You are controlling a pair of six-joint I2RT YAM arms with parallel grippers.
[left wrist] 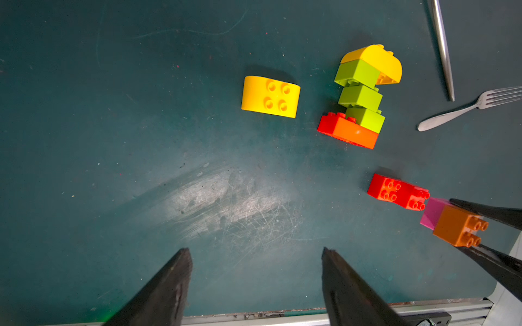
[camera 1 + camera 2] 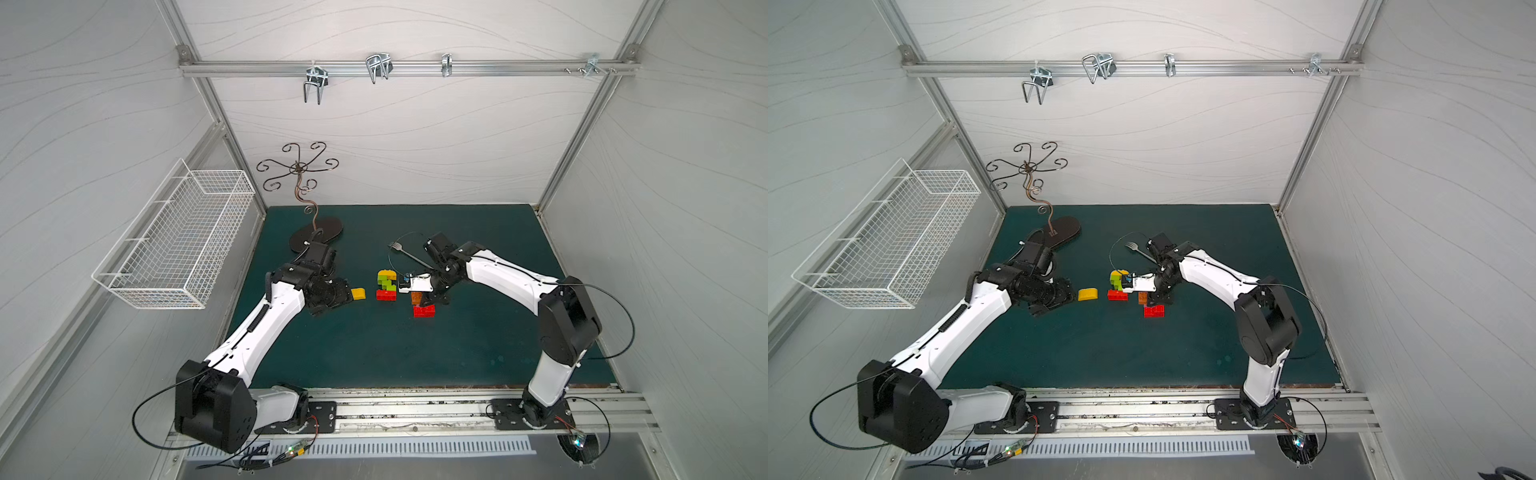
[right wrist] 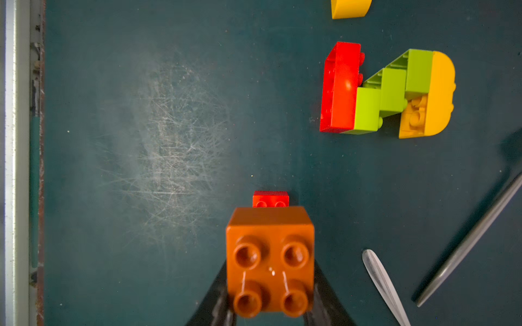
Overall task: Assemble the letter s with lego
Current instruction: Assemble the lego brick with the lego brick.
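A partly built lego stack (image 2: 386,284) (image 2: 1119,284) lies on the green mat: a yellow rounded brick, lime green bricks (image 1: 361,96) and a red brick (image 3: 339,87). My right gripper (image 3: 270,296) (image 2: 417,297) is shut on an orange brick (image 3: 269,254) (image 1: 459,227), with a pink brick (image 1: 433,211) stuck under it. They hang just beside a loose red brick (image 2: 424,311) (image 1: 398,195). My left gripper (image 1: 254,251) (image 2: 338,301) stands open and empty, close to a loose yellow rounded brick (image 2: 358,294) (image 1: 270,96).
A metal fork (image 2: 405,251) (image 1: 466,108) and a second metal handle (image 1: 443,50) lie behind the stack. A curly hook stand (image 2: 307,199) rises at the back left. A white wire basket (image 2: 178,237) hangs on the left wall. The metal rail (image 2: 415,411) runs along the front edge.
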